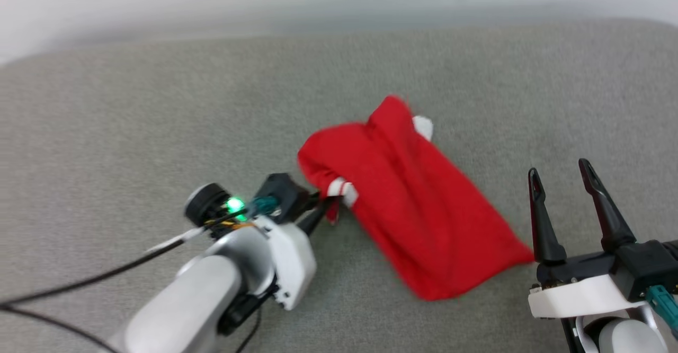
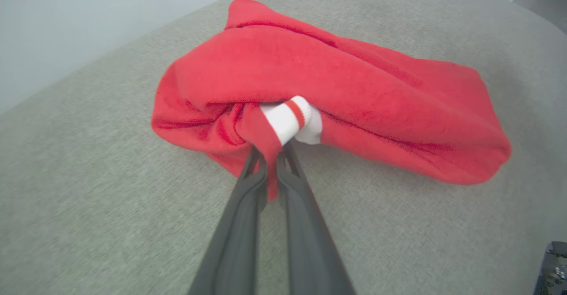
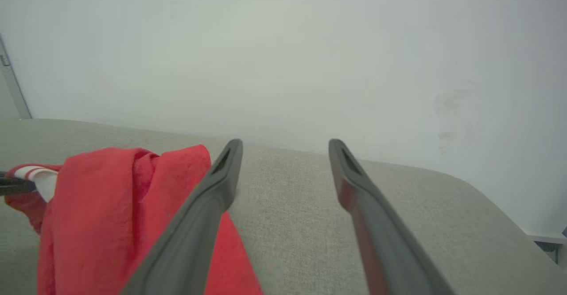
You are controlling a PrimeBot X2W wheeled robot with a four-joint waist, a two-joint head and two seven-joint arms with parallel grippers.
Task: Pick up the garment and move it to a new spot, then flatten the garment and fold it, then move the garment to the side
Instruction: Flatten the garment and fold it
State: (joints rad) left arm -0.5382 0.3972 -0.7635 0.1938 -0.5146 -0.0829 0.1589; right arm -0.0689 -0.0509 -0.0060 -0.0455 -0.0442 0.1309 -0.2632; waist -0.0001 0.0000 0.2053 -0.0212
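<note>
Red garment — crumpled, left end effector gripping

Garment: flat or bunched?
Bunched. The garment lies crumpled in a heap on the grey surface, one striped white cuff poking out, a fold pinched in the shut left gripper.

I find nothing readable here: no word, number or logo shows on the garment, whose cloth facing me is plain red.
</note>
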